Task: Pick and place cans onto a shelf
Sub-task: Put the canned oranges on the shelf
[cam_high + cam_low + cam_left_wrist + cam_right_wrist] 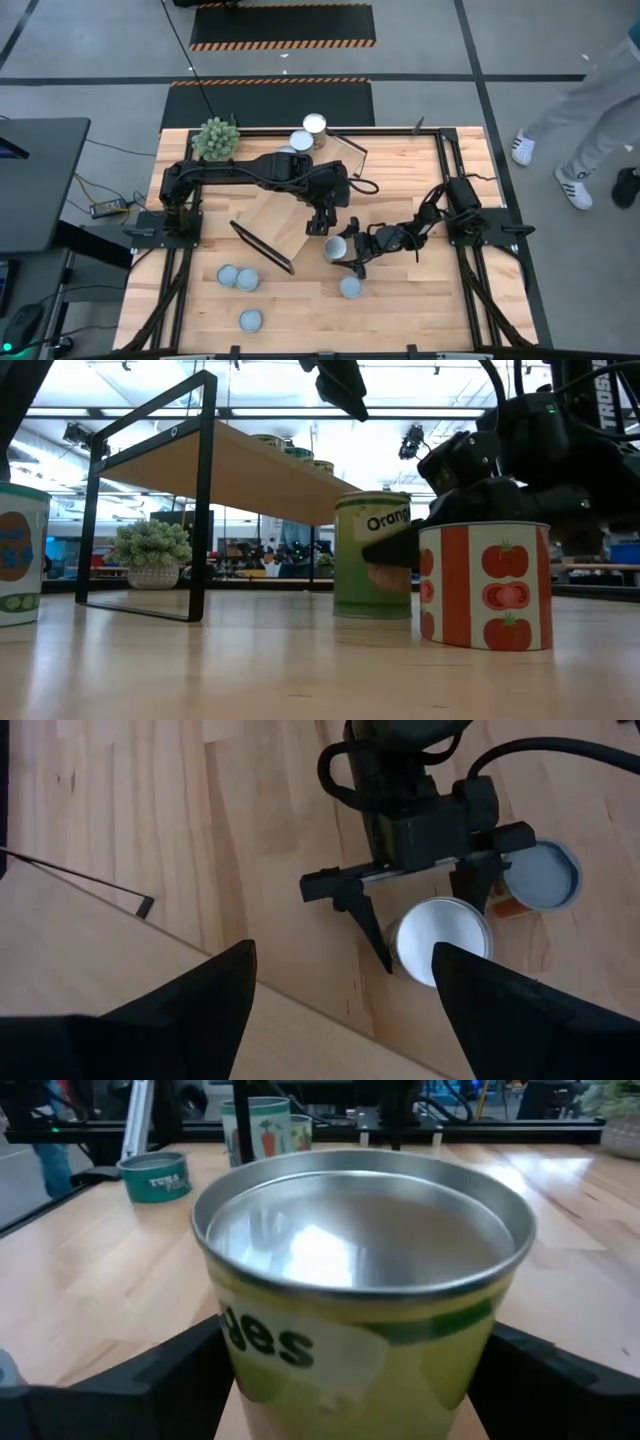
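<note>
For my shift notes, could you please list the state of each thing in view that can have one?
Green can: upright on the table, between the right end effector's fingers.
Right end effector: fingers either side of the green can, not lifted.
Left end effector: open, empty, above the shelf edge.
Tomato can: upright on the table, untouched.
Shelf: standing, several cans already on it.
Tuna can: upright on the table.
</note>
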`<move>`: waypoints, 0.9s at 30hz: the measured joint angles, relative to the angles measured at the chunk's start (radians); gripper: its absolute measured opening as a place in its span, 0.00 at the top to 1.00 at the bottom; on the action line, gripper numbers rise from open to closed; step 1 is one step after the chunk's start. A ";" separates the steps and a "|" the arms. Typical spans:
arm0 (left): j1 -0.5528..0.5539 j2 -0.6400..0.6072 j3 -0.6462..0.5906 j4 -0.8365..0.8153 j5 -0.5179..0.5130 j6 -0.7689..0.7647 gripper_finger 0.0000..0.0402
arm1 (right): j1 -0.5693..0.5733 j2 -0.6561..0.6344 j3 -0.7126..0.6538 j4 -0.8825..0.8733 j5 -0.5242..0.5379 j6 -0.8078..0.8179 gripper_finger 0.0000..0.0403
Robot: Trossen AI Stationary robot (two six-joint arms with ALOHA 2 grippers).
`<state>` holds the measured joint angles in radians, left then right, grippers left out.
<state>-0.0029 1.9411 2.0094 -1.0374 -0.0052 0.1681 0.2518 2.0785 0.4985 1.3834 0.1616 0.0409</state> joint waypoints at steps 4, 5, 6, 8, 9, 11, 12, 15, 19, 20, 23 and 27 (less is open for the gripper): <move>0.000 0.000 0.000 0.000 -0.002 0.000 0.24 | -0.005 0.000 0.000 -0.002 -0.014 0.000 0.17; 0.000 0.000 0.000 0.000 -0.002 0.000 0.24 | -0.005 0.000 0.000 -0.003 -0.019 -0.001 0.18; 0.000 0.000 0.000 0.000 -0.002 0.000 0.24 | -0.005 0.000 0.000 -0.003 -0.023 -0.001 0.19; 0.000 -0.001 0.000 0.000 -0.002 0.000 0.24 | -0.005 -0.001 0.000 -0.003 -0.025 0.003 0.21; 0.000 -0.004 -0.001 0.000 -0.002 0.000 0.24 | -0.005 -0.001 0.000 -0.003 -0.025 0.006 0.21; 0.000 -0.015 -0.001 0.013 -0.002 0.000 0.24 | -0.005 -0.004 -0.001 -0.006 -0.025 0.009 0.21; 0.000 -0.025 -0.001 0.016 -0.002 0.000 0.24 | -0.005 -0.008 -0.003 -0.008 -0.025 0.009 0.21; 0.000 -0.067 -0.001 0.035 -0.002 0.000 0.24 | -0.004 -0.040 -0.016 -0.012 -0.031 0.017 0.21; 0.006 -0.109 -0.001 0.035 0.001 -0.023 0.24 | -0.004 -0.122 -0.049 -0.012 -0.073 0.051 0.21; 0.007 -0.122 -0.001 0.045 0.005 -0.034 0.24 | -0.004 -0.145 -0.055 -0.026 -0.084 0.054 0.21; 0.013 -0.151 0.000 0.059 0.009 -0.057 0.24 | -0.003 -0.235 -0.060 -0.103 -0.117 0.059 0.21; 0.013 -0.172 0.000 0.064 0.037 -0.090 0.24 | -0.002 -0.371 -0.055 -0.259 -0.151 0.073 0.21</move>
<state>0.0101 1.7690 2.0091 -0.9730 0.0321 0.0783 0.2493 1.7076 0.4435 1.1244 0.0111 0.1135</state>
